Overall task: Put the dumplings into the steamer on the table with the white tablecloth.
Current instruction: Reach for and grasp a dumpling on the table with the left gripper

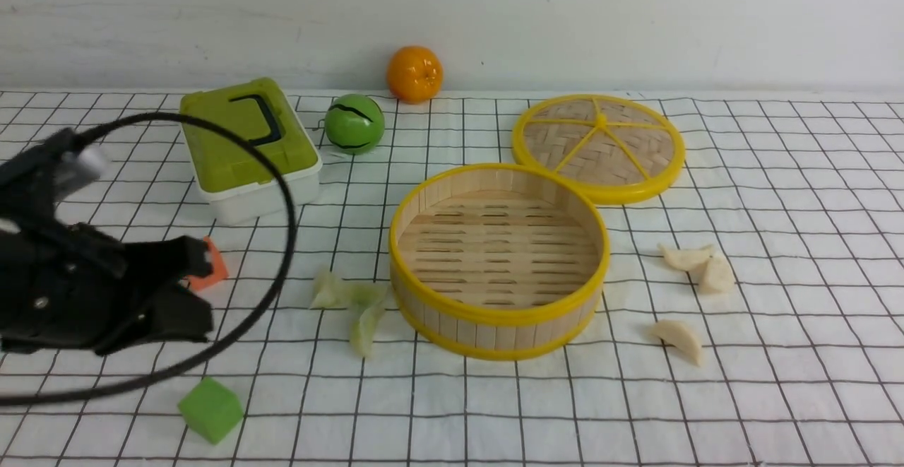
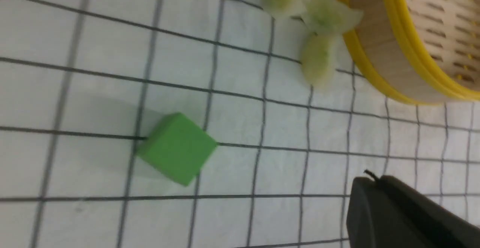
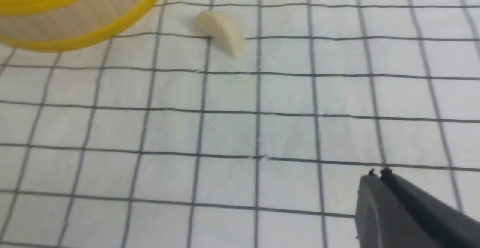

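Note:
The steamer stands empty in the middle of the white tablecloth. Three pale green dumplings lie just left of it, also seen in the left wrist view as dumplings beside the steamer. Three cream dumplings lie to its right. One cream dumpling shows near the steamer in the right wrist view. My left gripper hovers left of the green ones, shut and empty. My right gripper is shut, empty, short of the cream dumpling and outside the front view.
The woven lid lies behind the steamer on the right. A green-lidded box, a green ball and an orange sit at the back. An orange cube and a green cube lie by my left gripper.

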`<state>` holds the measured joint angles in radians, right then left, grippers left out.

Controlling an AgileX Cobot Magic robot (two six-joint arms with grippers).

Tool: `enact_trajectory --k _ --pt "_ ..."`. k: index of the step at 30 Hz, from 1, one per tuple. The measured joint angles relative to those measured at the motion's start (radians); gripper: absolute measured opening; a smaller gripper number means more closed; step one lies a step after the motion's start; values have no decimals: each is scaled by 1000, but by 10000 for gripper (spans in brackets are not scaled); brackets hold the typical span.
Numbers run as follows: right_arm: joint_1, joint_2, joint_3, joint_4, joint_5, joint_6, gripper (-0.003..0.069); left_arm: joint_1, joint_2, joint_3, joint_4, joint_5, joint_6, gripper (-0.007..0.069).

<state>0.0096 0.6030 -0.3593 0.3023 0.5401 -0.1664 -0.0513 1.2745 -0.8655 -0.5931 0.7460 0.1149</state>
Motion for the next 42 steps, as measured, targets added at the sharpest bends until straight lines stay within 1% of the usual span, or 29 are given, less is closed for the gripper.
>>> enact_trajectory --k 2,4,6,7,8,10,12,14,16,17,18,19,21,25,28,31,34,35,36,37,42 --pt "0 28 0 117 -3 -112 -18 0 84 -60 -78 23 61 -13" --pt "0 51 0 225 -4 -223 -18 0 158 -119 -111 28 89 -13" --pt "0 71 0 349 -5 -353 -18 -14 233 -193 -95 16 90 -13" --pt "0 71 0 349 -5 -353 -18 -19 239 -200 -92 11 87 -13" --pt "0 77 0 418 -8 -433 -18 -44 295 -263 -32 -4 49 -13" --pt "0 78 0 451 -11 -474 -18 -69 332 -299 15 -12 12 -13" --pt "0 78 0 489 -13 -524 -15 -121 405 -384 156 -21 -76 -13" --pt "0 78 0 502 -13 -535 -15 -163 475 -453 274 -22 -165 -11" --pt "0 78 0 507 -12 -538 -15 -192 536 -510 367 -23 -240 8" --pt "0 78 0 507 -12 -538 -14 -196 549 -521 386 -23 -255 16" --pt "0 78 0 507 -11 -541 -13 -204 596 -556 439 -23 -307 58" --pt "0 78 0 507 -8 -541 -12 -206 623 -576 466 -21 -331 92" --pt "0 78 0 507 -5 -541 -12 -208 672 -606 501 -17 -363 179" --pt "0 78 0 508 -4 -542 -12 -208 731 -617 506 -14 -387 308" --pt "0 78 0 513 -4 -542 -12 -208 762 -617 490 -12 -390 340" --pt "0 78 0 523 -5 -544 -12 -208 779 -619 486 -19 -391 326" --pt "0 78 0 535 -5 -550 -12 -208 783 -620 486 -26 -393 258" --pt "0 78 0 536 -5 -550 -12 -208 783 -621 486 -27 -393 251" --pt "0 78 0 536 -5 -550 -12 -208 783 -622 485 -28 -393 211" --pt "0 78 0 536 -5 -551 -12 -208 783 -623 485 -31 -392 194" --pt "0 78 0 537 -5 -552 -12 -208 780 -623 485 -33 -386 195"
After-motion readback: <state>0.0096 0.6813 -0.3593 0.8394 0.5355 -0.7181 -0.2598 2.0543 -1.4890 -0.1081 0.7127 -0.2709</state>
